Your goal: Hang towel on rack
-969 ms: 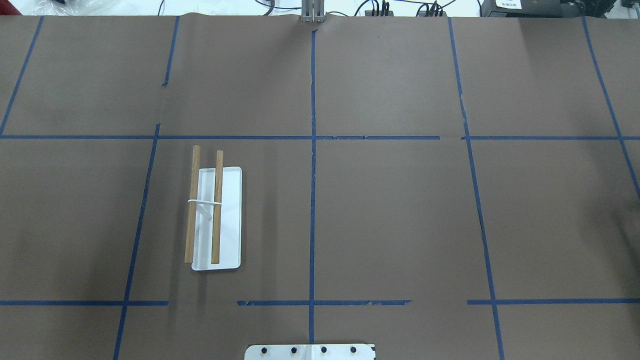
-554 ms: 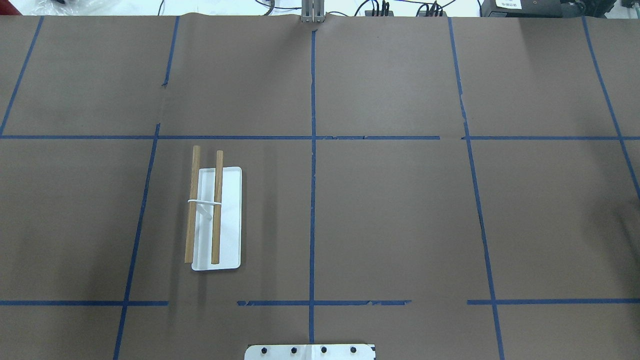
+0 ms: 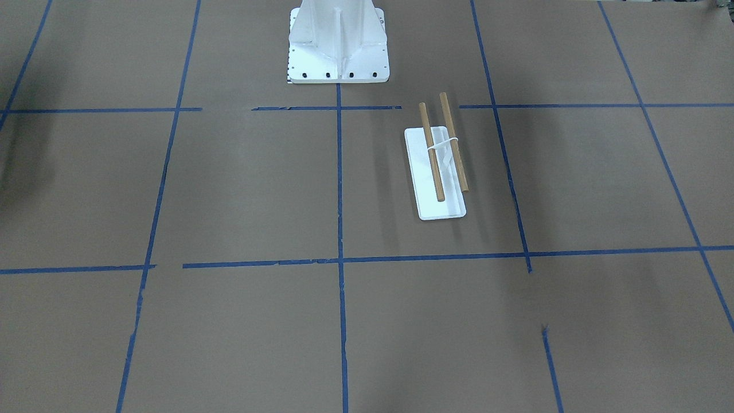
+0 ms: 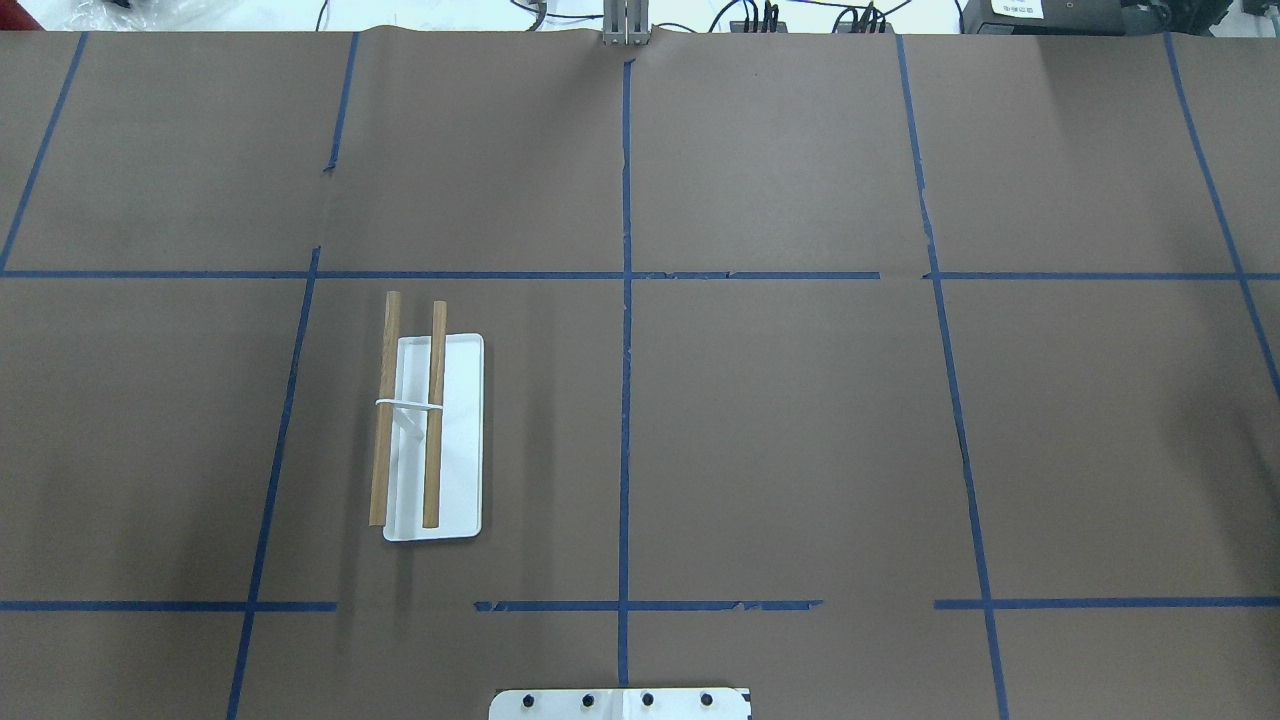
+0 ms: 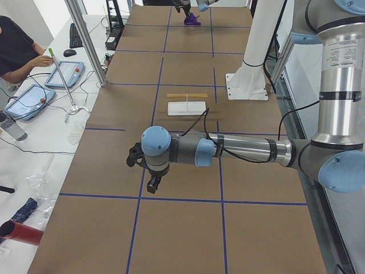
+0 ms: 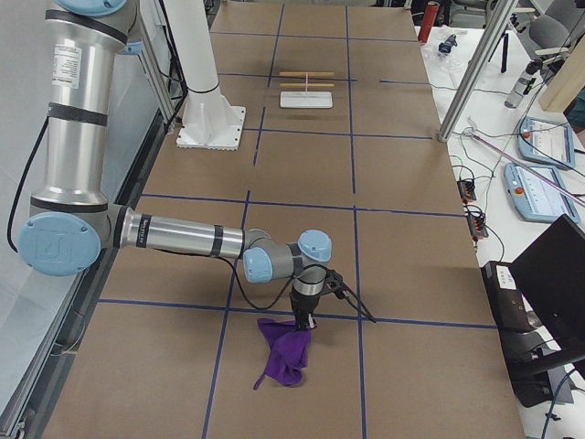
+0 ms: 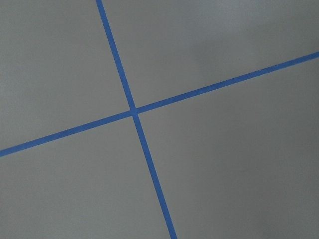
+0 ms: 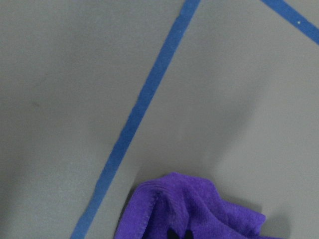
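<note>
The rack (image 4: 455, 440) stands on the table's left half: a flat white base with two wooden rods, bare. It also shows in the front view (image 3: 421, 172) and far off in both side views (image 5: 186, 107) (image 6: 306, 96). The purple towel (image 6: 285, 357) lies at the table's right end, drawn up into a peak under my right gripper (image 6: 303, 320). In the right wrist view the towel (image 8: 194, 209) bunches at the bottom edge around two dark fingertips (image 8: 172, 233). My left gripper (image 5: 153, 185) hangs over bare paper at the left end, far from the rack; I cannot tell if it is open.
The white robot pedestal (image 3: 337, 40) stands at the table's near middle edge. Blue tape lines cross the brown paper. An operator (image 5: 17, 45) sits at a side bench with tablets (image 5: 65, 73). A metal post (image 6: 471, 73) stands beyond the far edge.
</note>
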Motion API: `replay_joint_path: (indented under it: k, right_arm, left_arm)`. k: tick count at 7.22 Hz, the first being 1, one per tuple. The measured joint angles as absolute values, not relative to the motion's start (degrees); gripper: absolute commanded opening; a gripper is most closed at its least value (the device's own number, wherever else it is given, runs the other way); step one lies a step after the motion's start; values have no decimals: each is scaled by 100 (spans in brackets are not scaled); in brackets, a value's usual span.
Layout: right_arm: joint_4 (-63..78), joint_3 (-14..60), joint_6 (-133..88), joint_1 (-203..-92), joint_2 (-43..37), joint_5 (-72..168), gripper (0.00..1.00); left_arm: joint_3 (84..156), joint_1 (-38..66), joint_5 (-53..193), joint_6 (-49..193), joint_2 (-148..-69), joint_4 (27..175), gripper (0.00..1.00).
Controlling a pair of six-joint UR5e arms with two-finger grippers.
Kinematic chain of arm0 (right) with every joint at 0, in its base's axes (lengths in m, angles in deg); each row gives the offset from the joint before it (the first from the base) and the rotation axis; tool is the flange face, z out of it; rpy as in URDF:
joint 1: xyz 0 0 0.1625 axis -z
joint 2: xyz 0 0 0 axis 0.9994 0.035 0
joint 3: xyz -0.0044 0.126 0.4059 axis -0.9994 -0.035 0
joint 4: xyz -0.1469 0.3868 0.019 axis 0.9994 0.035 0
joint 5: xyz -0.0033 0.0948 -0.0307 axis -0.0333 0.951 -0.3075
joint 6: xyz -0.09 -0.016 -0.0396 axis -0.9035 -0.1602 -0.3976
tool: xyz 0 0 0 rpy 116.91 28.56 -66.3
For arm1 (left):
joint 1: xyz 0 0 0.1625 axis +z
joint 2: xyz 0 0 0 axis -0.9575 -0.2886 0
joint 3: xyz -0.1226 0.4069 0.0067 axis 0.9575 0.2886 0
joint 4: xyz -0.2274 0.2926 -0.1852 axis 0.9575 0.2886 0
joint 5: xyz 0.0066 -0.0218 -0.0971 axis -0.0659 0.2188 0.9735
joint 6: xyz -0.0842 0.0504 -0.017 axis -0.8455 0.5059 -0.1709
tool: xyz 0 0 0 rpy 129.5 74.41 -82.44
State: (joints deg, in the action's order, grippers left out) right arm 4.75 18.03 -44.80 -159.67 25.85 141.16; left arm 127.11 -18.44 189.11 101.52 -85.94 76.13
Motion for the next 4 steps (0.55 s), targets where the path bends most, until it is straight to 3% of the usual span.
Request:
replay_joint_path:
  k: [2, 4]
  right_arm:
    - [758, 2355, -4551, -16671, 2589, 14628, 0]
    - [1994, 3599, -4433, -17068, 2485, 15242, 0]
  left_arm:
    - [12785, -1844, 18910, 10146, -8612, 7615, 100]
    - [12910, -1844, 18894, 10118, -8678, 7614, 100]
